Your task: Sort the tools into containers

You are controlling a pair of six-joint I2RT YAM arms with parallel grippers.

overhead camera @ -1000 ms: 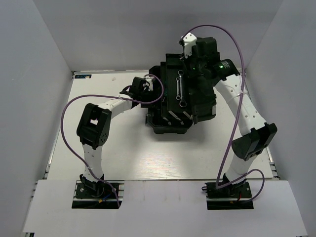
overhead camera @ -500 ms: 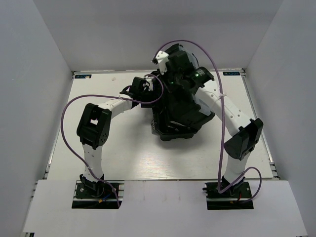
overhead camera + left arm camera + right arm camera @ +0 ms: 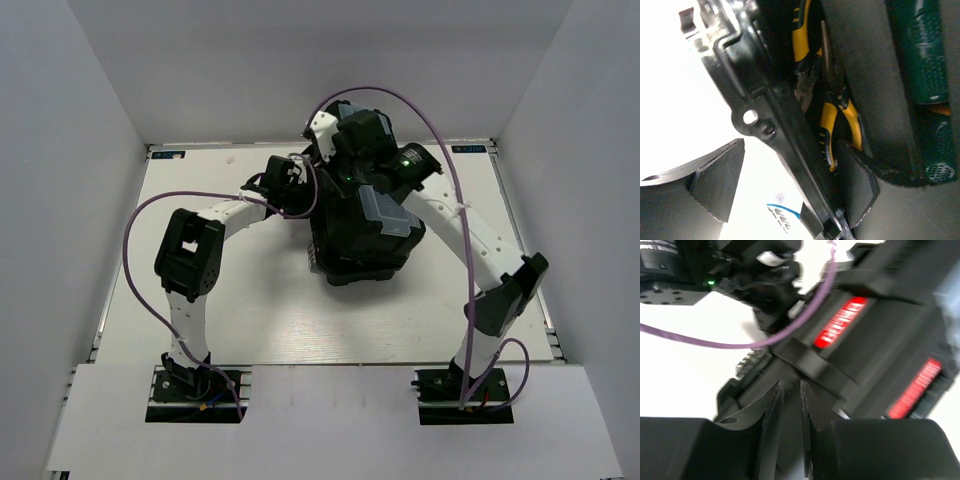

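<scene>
We see a toolbox [image 3: 360, 258] of black moulded plastic with a faint sheen, and its lid box [image 3: 385, 212] is clear, glossy plastic. The pliers [image 3: 832, 115] have smooth yellow-and-black grips. The green screwdriver [image 3: 922, 50] handle looks ribbed. The worktop [image 3: 260, 300] is white and smooth.

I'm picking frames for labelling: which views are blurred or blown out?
Top view: sharp, evenly lit. Left wrist: table blown out white, pliers soft and close. Right wrist: toolbox smeared, its red labels unreadable, background glaring white.
</scene>
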